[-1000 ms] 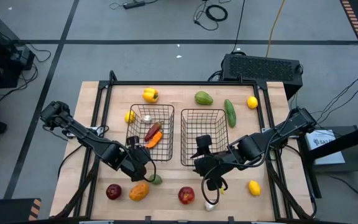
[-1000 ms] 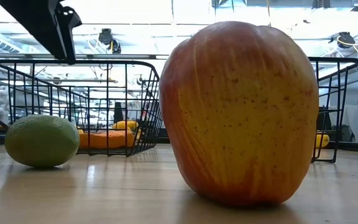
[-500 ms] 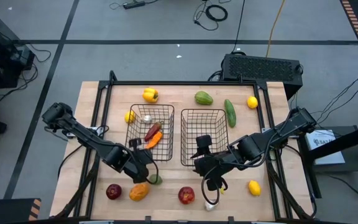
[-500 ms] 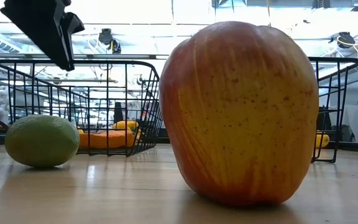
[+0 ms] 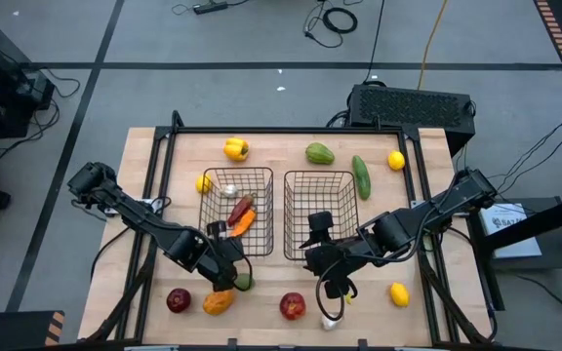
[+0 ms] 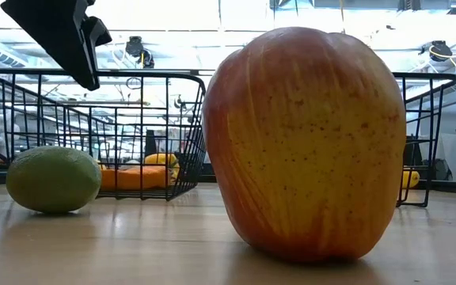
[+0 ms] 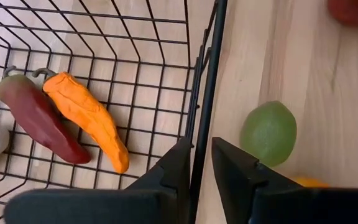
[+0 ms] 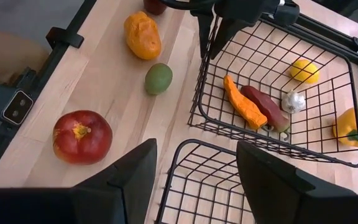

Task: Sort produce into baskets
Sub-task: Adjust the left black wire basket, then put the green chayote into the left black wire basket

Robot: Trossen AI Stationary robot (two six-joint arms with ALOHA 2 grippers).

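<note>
My left gripper [image 7: 201, 168] is at the near right corner of the left basket [image 5: 237, 172], shut on its rim wire. That basket holds an orange pepper [image 7: 86, 118], a red pepper [image 7: 36, 118] and a garlic bulb [image 8: 294, 101]; a lemon [image 8: 305, 70] lies just outside its left side. A lime [image 7: 268, 132] lies on the table just outside that corner. My right gripper [image 8: 194, 186] hangs open above the near left corner of the right basket [image 5: 320, 175], touching nothing. My left gripper pinches the left basket's top rim wire [image 7: 205, 118] at its near right corner, one finger [image 7: 178, 165] inside the basket and one outside. The fingers slant down from the near left. The basket stands on the table.
Near the front edge lie a dark red apple [image 5: 178, 299], an orange pepper [image 5: 219, 300], a red apple [image 5: 292, 306] and a lemon [image 5: 399, 292]. At the far side are a yellow pepper [image 5: 235, 148], a green pepper [image 5: 319, 153], a cucumber [image 5: 361, 176] and a lemon [image 5: 395, 161].
My left gripper has gone down and a little toward the table's near right, onto the left basket's corner. The basket's near right corner has shifted slightly in the low view.
</note>
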